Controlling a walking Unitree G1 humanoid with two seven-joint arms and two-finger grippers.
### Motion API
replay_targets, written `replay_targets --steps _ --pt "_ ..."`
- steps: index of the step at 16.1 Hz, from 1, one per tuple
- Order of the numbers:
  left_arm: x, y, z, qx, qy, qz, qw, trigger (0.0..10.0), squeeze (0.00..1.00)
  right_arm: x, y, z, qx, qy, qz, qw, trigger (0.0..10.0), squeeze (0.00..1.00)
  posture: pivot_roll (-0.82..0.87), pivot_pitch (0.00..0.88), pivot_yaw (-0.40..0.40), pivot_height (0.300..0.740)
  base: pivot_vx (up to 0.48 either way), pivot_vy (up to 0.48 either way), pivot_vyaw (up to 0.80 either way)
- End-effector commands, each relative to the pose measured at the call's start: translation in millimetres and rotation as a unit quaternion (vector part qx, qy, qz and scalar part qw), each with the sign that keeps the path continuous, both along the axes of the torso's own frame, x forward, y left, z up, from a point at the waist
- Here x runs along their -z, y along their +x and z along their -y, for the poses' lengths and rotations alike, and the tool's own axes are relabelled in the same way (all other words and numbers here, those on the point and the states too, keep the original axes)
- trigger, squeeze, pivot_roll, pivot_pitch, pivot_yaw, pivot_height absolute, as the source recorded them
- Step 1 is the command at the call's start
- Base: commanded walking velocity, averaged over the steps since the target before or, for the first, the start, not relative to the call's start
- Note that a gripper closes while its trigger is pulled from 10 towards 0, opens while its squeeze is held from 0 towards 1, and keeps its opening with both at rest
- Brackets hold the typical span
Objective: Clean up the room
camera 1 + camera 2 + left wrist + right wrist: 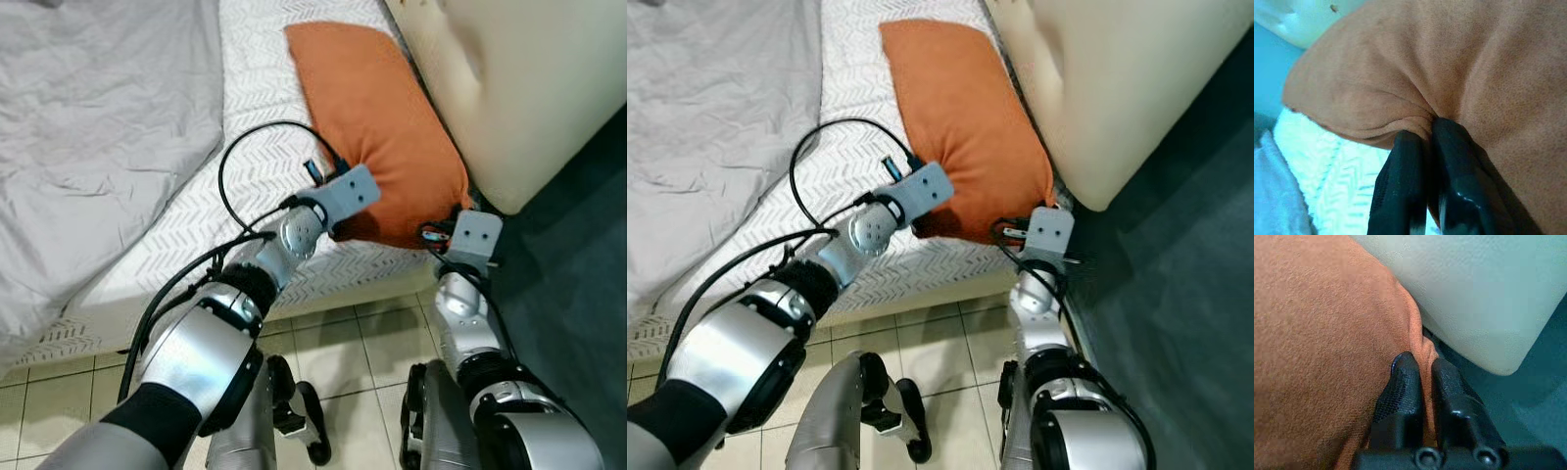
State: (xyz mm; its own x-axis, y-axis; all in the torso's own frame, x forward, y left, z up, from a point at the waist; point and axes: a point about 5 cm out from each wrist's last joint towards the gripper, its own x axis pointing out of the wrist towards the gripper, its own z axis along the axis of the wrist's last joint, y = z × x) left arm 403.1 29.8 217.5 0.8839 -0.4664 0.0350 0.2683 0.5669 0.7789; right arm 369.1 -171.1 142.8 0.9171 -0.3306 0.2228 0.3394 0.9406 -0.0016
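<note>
While both hands pinch orange pillow (377,127), pillow lies on bed (245,196) near side edge, far long side against cream headboard (519,88). Left hand (1422,134) clamped on fold of fabric at near edge; right hand (1420,364) clamped on corner beside headboard. Grey duvet (88,127) well apart on robot's left. Judgement: thin pinches may slip; lift both hands together, level, keep tension even, clear headboard before moving pillow.

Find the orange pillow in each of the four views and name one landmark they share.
Left eye: pillow upper centre, on the bed.
Right eye: pillow upper centre.
Left wrist: pillow pinched by the left claw.
Right wrist: pillow pinched by the right claw.
Landmark: cream headboard.
</note>
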Motion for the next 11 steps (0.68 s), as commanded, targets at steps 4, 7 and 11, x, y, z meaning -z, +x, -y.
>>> replay_targets --steps 4,7,11 --pt "-0.2 0.8 -7.5 -0.013 0.022 0.039 0.999 0.0 0.00 15.7 -6.8 -17.6 -0.019 0.001 -0.019 1.000 0.0 0.00 -0.18 0.331 0.100 0.615 0.000 0.000 0.00" --pt "-5.2 2.9 -10.6 -0.031 0.034 0.064 0.997 0.0 0.00 21.1 -8.0 -28.3 -0.026 -0.007 -0.032 0.999 0.0 0.00 -0.20 0.353 0.087 0.615 0.000 0.000 0.00" --pt "-21.1 7.3 -12.1 -0.054 -0.023 0.052 0.997 0.0 0.00 19.3 -1.6 -24.6 -0.021 -0.027 -0.055 0.998 0.0 0.00 -0.23 0.366 0.094 0.615 0.000 0.000 0.00"
